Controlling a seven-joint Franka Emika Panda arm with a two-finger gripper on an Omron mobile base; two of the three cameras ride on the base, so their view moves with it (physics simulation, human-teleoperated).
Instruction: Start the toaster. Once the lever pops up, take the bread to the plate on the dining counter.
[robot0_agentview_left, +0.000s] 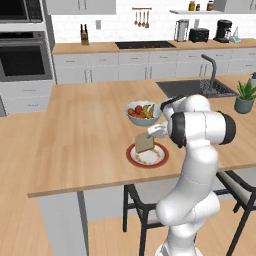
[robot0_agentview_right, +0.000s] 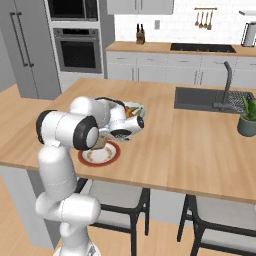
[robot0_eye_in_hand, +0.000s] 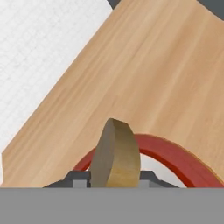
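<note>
The bread (robot0_eye_in_hand: 116, 153), a tan-brown slice, stands on edge between my fingertips, right over the red-rimmed plate (robot0_eye_in_hand: 175, 155). In the left base view my gripper (robot0_agentview_left: 150, 135) holds the tilted bread (robot0_agentview_left: 144, 143) with its lower edge at the plate (robot0_agentview_left: 131, 156). The plate lies near the front edge of the light-wood dining counter (robot0_agentview_left: 85, 135). From the right, my arm covers most of the bread (robot0_agentview_right: 100, 143) above the plate (robot0_agentview_right: 111, 159). The black toaster (robot0_agentview_left: 199, 35) sits far off on the back worktop.
A blue-white fruit bowl (robot0_agentview_left: 143, 113) stands just behind the plate. A sink with a dark faucet (robot0_agentview_left: 212, 75) and a potted plant (robot0_agentview_left: 245, 97) lie to the right. Dark stools (robot0_agentview_left: 145, 205) stand under the counter's front edge.
</note>
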